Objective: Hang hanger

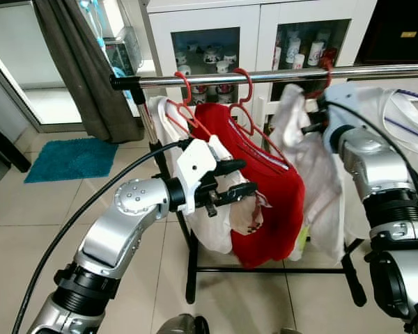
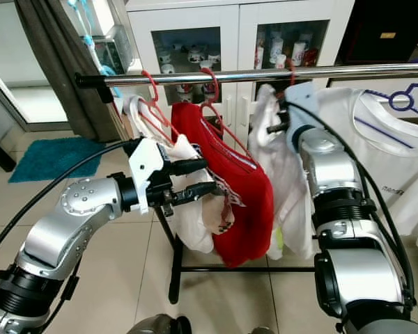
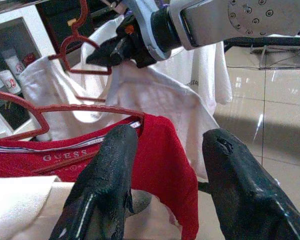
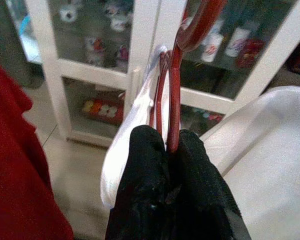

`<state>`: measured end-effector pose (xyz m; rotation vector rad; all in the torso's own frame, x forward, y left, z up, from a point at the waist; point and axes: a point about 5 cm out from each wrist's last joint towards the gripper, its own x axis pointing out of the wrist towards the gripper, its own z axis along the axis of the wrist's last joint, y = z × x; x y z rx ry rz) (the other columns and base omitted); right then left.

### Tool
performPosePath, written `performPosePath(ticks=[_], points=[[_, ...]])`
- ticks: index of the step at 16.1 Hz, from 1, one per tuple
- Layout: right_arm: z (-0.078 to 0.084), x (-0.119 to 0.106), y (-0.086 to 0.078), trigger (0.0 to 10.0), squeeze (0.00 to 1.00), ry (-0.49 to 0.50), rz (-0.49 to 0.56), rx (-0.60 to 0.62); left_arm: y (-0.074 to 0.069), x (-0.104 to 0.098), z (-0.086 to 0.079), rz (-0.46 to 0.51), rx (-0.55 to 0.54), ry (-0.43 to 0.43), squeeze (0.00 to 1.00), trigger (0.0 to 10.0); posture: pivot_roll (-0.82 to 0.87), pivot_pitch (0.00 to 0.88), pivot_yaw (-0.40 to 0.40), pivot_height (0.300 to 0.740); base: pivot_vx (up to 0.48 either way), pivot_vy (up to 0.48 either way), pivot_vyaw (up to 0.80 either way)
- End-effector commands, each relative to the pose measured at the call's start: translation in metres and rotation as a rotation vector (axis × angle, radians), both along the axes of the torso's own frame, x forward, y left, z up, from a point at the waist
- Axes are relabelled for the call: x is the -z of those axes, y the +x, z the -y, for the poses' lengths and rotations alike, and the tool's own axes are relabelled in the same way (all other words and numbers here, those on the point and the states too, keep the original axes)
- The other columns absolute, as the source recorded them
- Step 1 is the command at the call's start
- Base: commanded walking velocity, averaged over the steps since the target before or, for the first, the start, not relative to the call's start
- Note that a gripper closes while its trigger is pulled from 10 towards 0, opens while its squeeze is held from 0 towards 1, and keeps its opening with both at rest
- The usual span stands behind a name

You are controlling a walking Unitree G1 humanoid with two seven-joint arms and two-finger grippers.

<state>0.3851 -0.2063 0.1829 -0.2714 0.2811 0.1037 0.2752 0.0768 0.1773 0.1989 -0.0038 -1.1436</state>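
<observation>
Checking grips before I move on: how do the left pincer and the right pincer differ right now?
The left pincer is open, its fingers spread and holding nothing; the right pincer is shut on the red hanger carrying a white garment. The left pincer sits lower, before the red shirt; the right pincer is raised just under the rail. Both have black fingers.

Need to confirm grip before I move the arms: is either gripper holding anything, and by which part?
The right gripper is shut on the red hanger, pinching its neck just under the hook. The left gripper is open and holds nothing.
</observation>
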Motion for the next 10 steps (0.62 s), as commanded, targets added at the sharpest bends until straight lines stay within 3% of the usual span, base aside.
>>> performPosePath(ticks=[1, 7, 8, 9, 10], points=[[-0.002, 0.002, 0.001, 10.0, 0.00, -0.013, -0.037, -0.016, 0.000, -0.001, -0.004, 0.015, -0.013, 0.007, 0.00, 10.0, -0.05, 0.017, 0.096, 0.740, 0.000, 0.000, 0.00], [0.008, 0.016, -0.003, 10.0, 0.00, 0.011, -0.109, 0.029, 0.001, 0.001, 0.000, 0.011, 0.003, 0.016, 0.00, 10.0, -0.06, 0.017, 0.112, 0.740, 0.000, 0.000, 0.00], [0.009, 0.017, -0.003, 10.0, 0.16, 0.014, -0.108, 0.031, 0.001, 0.001, 0.000, 0.011, 0.002, 0.017, 0.00, 10.0, -0.06, 0.016, 0.111, 0.740, 0.000, 0.000, 0.00], [0.010, 0.017, -0.004, 10.0, 0.51, 0.019, -0.106, 0.033, 0.002, 0.001, -0.001, 0.011, 0.001, 0.018, 0.00, 10.0, -0.06, 0.016, 0.111, 0.740, 0.000, 0.000, 0.00], [0.011, 0.017, -0.005, 10.0, 0.73, 0.022, -0.100, 0.038, 0.002, 0.001, -0.001, 0.010, -0.001, 0.018, 0.00, 10.0, -0.05, 0.015, 0.112, 0.740, 0.000, 0.000, 0.00]])
